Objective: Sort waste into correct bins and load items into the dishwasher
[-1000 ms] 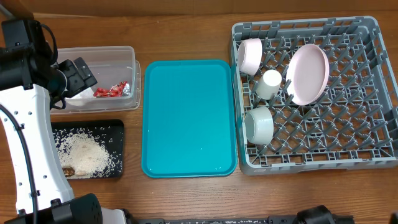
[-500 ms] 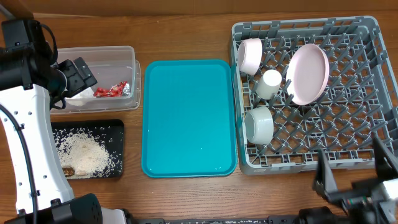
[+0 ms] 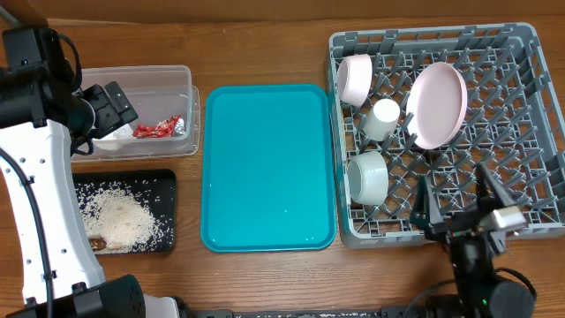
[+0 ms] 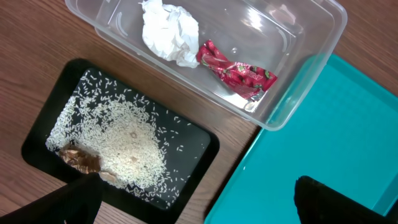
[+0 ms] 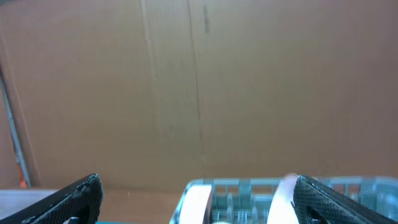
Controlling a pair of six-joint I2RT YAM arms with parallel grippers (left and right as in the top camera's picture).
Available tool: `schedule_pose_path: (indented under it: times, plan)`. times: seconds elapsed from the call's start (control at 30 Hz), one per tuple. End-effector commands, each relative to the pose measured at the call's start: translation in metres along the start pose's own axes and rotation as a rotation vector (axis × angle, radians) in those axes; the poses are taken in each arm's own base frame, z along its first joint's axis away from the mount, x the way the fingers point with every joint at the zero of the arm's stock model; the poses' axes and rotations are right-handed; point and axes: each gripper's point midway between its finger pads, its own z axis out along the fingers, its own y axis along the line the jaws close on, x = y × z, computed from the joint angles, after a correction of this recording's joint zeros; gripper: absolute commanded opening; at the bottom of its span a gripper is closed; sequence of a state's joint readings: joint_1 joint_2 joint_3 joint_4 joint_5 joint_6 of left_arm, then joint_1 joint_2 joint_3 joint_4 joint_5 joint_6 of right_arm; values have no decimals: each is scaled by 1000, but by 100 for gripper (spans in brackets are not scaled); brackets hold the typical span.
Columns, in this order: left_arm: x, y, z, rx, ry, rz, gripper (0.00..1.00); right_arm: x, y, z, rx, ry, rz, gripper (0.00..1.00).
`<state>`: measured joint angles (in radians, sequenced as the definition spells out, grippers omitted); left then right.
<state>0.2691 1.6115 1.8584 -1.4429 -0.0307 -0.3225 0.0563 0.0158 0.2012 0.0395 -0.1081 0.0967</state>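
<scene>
**Hovering with jaws spread: left gripper [image 4: 196, 183] upper left, right gripper [image 3: 457, 205] lower right**

The grey dish rack [image 3: 433, 34] fills the right side and holds a pink plate [image 3: 437, 104], two pale bowls [image 3: 356, 78] [image 3: 369, 175] and a white cup [image 3: 383, 118]. The teal tray [image 3: 268, 168] lies at centre. At upper left, the clear tub [image 4: 298, 37] holds the crumpled napkin [image 4: 166, 31] and red wrapper [image 4: 239, 70]. Below it, the black tray [image 3: 168, 181] holds the rice [image 4: 127, 149]. Neither gripper holds anything.

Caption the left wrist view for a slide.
Crumpled napkin and red wrapper in the clear tub, rice scattered on the black tray.
</scene>
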Motion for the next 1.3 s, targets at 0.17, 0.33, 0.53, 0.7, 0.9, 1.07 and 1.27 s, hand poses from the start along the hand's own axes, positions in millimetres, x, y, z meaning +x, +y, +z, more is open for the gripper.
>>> schedule_pose_path:
  times: [0.17, 0.33, 0.53, 0.7, 0.9, 1.07, 1.27]
  plan:
    - [-1, -1, 2, 4, 3, -14, 100, 67, -16, 0, 45, 110, 44, 100]
    - [-1, -1, 2, 4, 3, -14, 100, 89, -21, -2, 67, 165, 47, 100]
    - [-1, -1, 2, 4, 3, -14, 100, 119, -27, -10, 91, 290, -14, 100]
    - [-1, -1, 2, 4, 3, -14, 100, 119, -26, -10, 68, 295, -141, 100]
    - [-1, -1, 2, 4, 3, -14, 100, 119, -27, -10, 73, 296, -151, 100]
    - [-1, -1, 2, 4, 3, -14, 100, 119, -27, -10, 74, 296, -151, 100]
    - [-1, -1, 2, 4, 3, -14, 100, 118, -32, -10, 104, 291, -88, 100]
